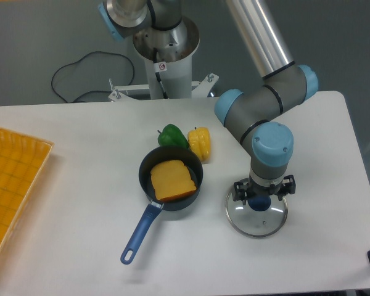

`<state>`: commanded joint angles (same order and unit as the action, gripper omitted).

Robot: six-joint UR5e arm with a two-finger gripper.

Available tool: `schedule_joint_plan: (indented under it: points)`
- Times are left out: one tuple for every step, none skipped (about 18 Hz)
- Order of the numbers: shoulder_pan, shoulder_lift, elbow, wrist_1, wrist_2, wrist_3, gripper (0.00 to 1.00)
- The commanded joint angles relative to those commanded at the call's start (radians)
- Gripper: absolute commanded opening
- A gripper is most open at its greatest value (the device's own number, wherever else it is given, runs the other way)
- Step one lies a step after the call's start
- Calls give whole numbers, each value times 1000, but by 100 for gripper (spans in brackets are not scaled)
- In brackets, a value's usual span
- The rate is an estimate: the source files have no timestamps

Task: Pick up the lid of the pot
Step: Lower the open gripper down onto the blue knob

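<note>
The gripper is over the pot lid, its two dark fingertips standing wide apart, so it is open. Beneath it lies the transparent round lid with a metal rim. Its dark blue knob shows between and slightly below the fingertips in the picture, with nothing gripped. The gripper body covers the lid's far edge. Whether the fingertips touch the lid, I cannot tell.
Left of the lid is a black pan with a blue handle, holding a brown-orange piece. Behind it are a green pepper and a yellow one. A red object is hidden behind the arm. An orange crate stands far left.
</note>
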<state>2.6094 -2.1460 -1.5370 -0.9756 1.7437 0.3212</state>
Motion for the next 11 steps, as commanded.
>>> schedule_joint_plan:
  points:
    - [-14,-12,12,0,25,-46,100]
    - [-28,-18,21,0,33,-68,100]
    - [-37,-21,28,-2,36,-73,100]
    - [-40,-17,29,-2,33,-73,100]
    - [-38,-14,34,-2,25,-73,100]
    - [-38,-8,38,-5,19,-76,100]
    - [-38,0,32,-9,13,-77,100]
    - [-38,0,31,-12,11,-80,100]
    - [-38,1,20,-23,13,-80,100]
    - [-38,3,3,-26,14,-77,100]
    - [-38,2,0,-26,11,-77,100]
